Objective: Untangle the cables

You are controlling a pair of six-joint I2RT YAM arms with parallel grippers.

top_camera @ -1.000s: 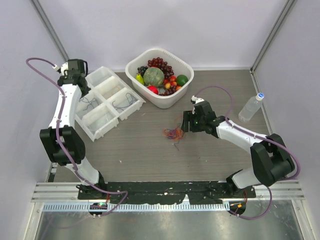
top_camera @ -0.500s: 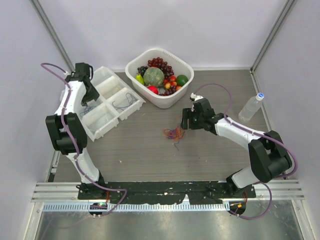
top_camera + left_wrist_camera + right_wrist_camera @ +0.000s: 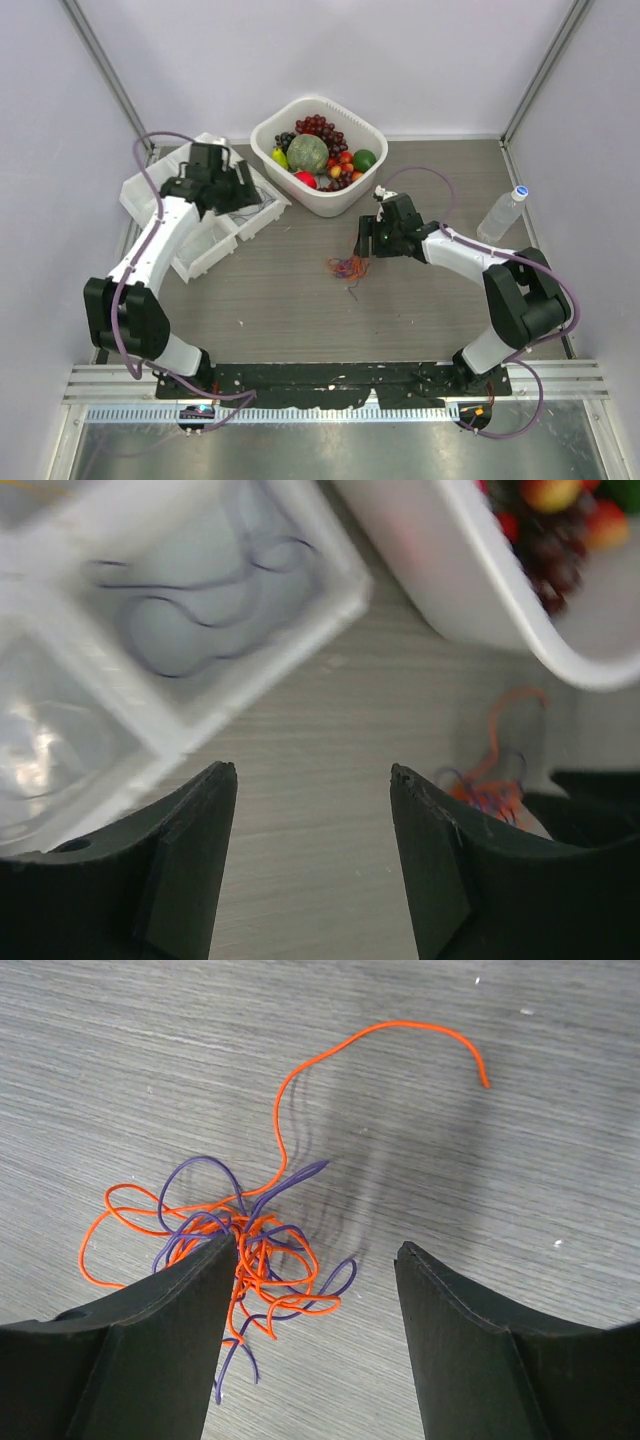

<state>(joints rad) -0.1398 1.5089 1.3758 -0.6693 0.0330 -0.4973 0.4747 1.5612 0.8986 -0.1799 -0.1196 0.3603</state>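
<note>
A tangle of orange and purple cables [image 3: 347, 266] lies on the table in front of the fruit basket. In the right wrist view the tangle [image 3: 240, 1250] sits by my left finger, and one orange end [image 3: 380, 1040] curls away across the wood. My right gripper [image 3: 367, 245] [image 3: 315, 1255] hangs open just over its right edge, holding nothing. A dark purple cable [image 3: 190, 610] lies alone in a tray compartment. My left gripper [image 3: 243, 192] [image 3: 312, 775] is open and empty above the tray's right end, with the tangle [image 3: 490, 790] past its right finger.
A white compartment tray [image 3: 205, 250] lies at the left, with thin wires in its cells. A white basket [image 3: 330, 205] of fruit stands at the back centre. A plastic water bottle [image 3: 500, 215] stands at the right. Walls close in the back and sides.
My left arm has swung right from the tray's far left corner to its right end, and its gripper has opened. My right gripper has crept slightly left toward the tangle.
</note>
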